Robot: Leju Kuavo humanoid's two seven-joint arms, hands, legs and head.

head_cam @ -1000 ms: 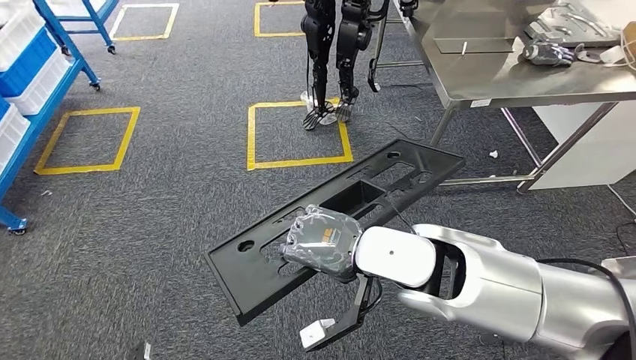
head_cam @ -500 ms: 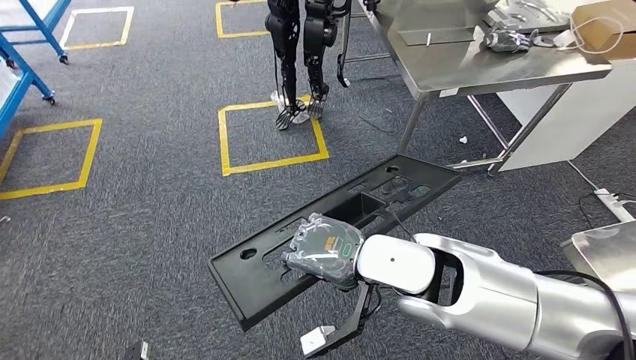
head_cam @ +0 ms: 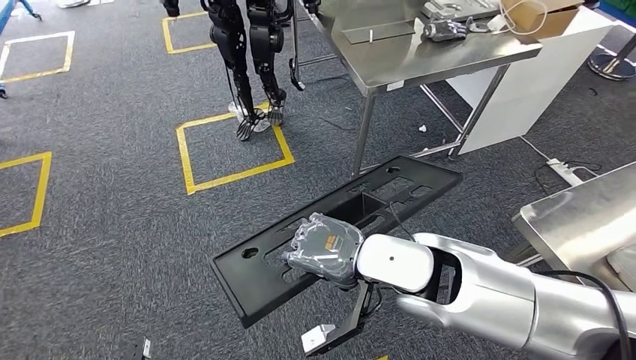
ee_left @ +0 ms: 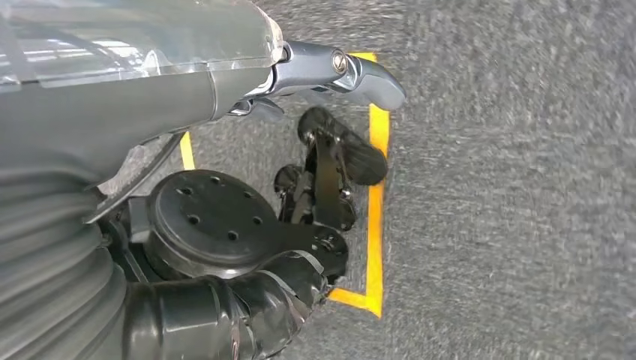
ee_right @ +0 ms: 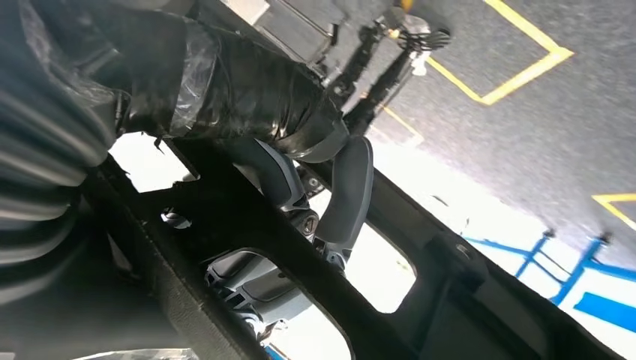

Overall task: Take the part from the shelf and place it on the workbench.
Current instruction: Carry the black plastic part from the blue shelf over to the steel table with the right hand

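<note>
Right hand (head_cam: 324, 251) grips the long black part (head_cam: 337, 225), held above the carpet at lower centre of the head view.
Steel workbench (head_cam: 420, 52) sits upper right; left hand (ee_left: 150, 90) out of that view, fingers open.

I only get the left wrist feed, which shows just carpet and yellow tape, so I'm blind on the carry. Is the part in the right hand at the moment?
Observer: Yes. In the head view the right hand grips the long black part near its middle, above the carpet.
Operator: How do the fingers hold it?
Observer: In the right wrist view, the fingers reach through one of the part's openings and wrap around a bar.
Operator: Any bench ahead?
Observer: A steel table stands ahead to the right, and the corner of a second steel surface is close on the right.
</note>
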